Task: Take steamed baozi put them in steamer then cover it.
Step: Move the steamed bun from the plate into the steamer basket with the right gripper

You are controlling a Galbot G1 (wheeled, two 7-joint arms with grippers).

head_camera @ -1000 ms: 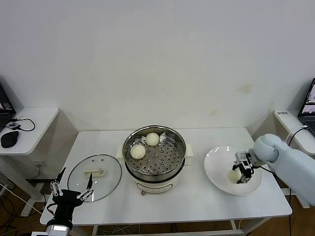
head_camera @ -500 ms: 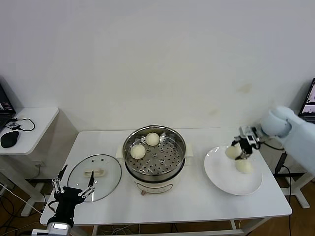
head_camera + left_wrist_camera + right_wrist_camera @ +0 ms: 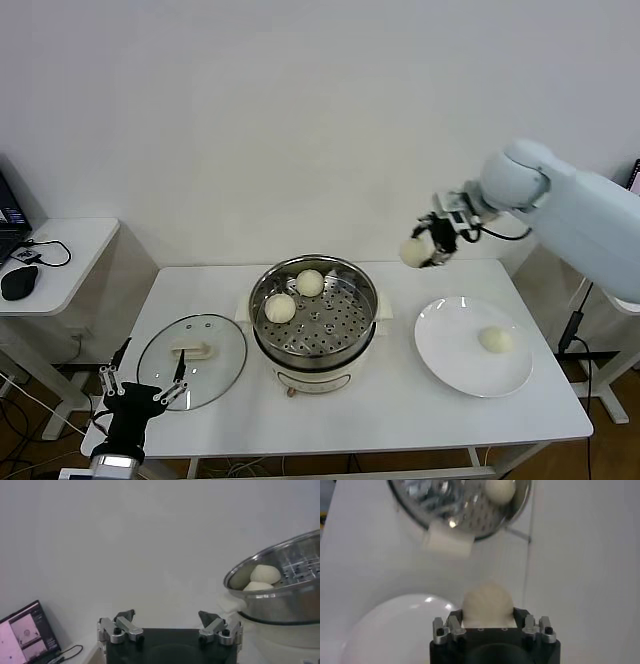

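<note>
White wall backs a white table [image 3: 400,420]. At its left edge the left tool [image 3: 138,396] hangs spread wide beside the glass cover [image 3: 192,348], which lies flat. Centre, the steamer [image 3: 314,318] holds two baozi [image 3: 281,308]. Raised above the table between steamer and plate [image 3: 473,345], the right tool [image 3: 431,245] clamps a third baozi [image 3: 413,251]; a fourth [image 3: 494,340] sits on the plate.

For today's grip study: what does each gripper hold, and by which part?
The right gripper pinches one baozi by its sides, in mid-air. The left gripper, open, holds nothing.
</note>
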